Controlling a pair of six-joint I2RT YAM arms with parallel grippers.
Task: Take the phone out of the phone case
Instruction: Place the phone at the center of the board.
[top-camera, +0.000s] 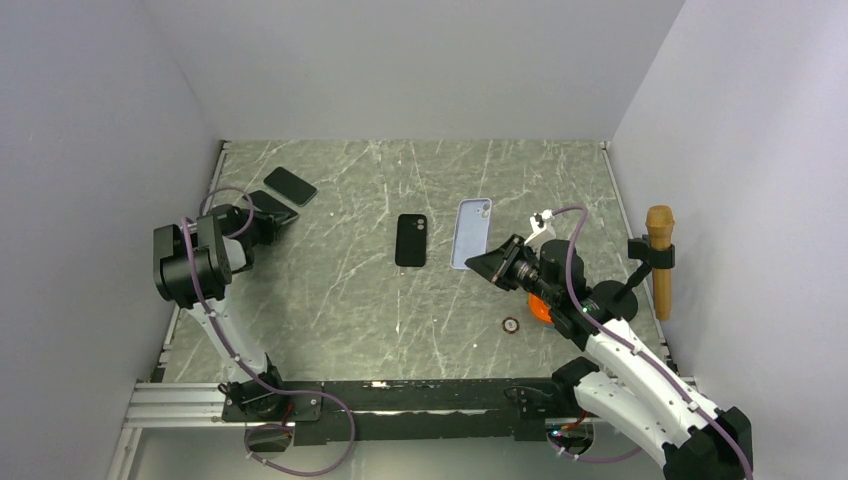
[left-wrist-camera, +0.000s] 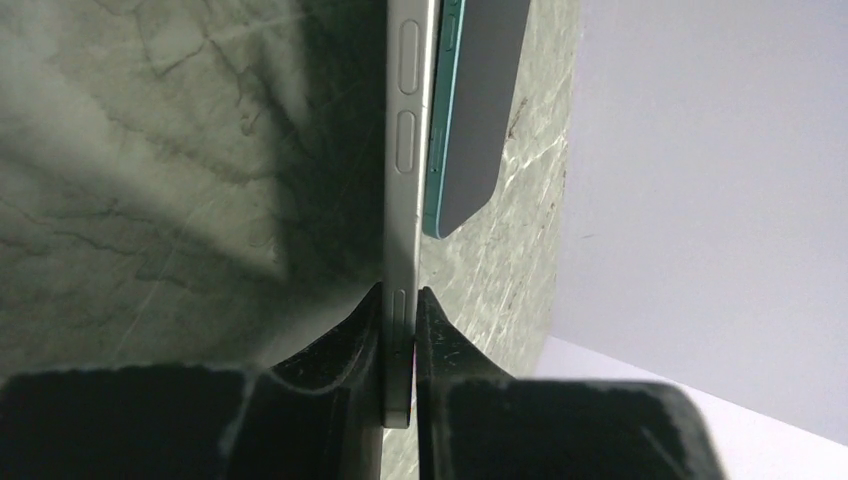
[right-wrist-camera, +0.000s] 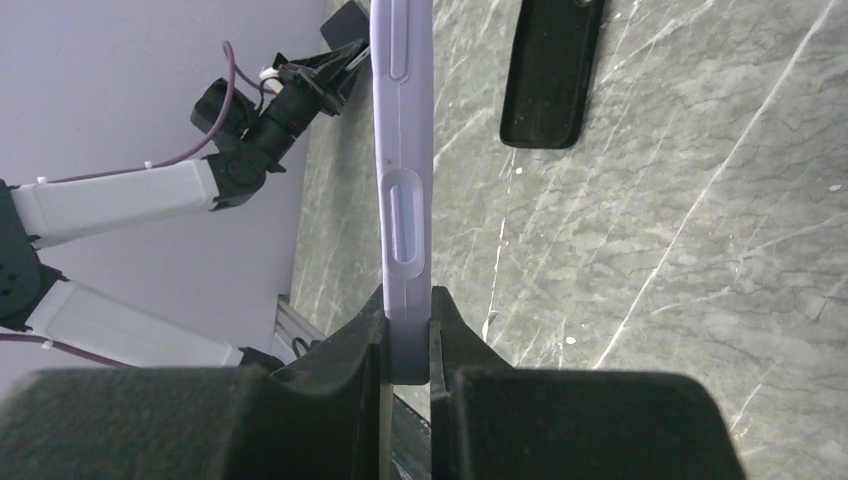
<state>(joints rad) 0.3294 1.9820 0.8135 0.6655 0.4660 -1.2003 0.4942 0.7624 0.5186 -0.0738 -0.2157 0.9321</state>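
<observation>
My right gripper (top-camera: 493, 263) (right-wrist-camera: 407, 292) is shut on the near end of a lavender phone case (top-camera: 472, 230). The right wrist view shows the case (right-wrist-camera: 400, 150) edge-on, with its side button covers. I cannot tell whether a phone is inside it. My left gripper (top-camera: 262, 218) (left-wrist-camera: 400, 292) is shut on the end of a thin silver-edged phone (left-wrist-camera: 405, 180) at the far left of the table. That phone's dark face shows in the top view (top-camera: 275, 203). A black case or phone (top-camera: 411, 240) (right-wrist-camera: 550, 70) lies flat just left of the lavender case.
A dark phone with a teal edge (top-camera: 290, 185) (left-wrist-camera: 470, 120) lies beside the left gripper's phone, near the left wall. A brown-handled tool (top-camera: 660, 260) stands in a holder at the right. An orange object (top-camera: 540, 308) and a small round disc (top-camera: 511, 324) lie beside the right arm.
</observation>
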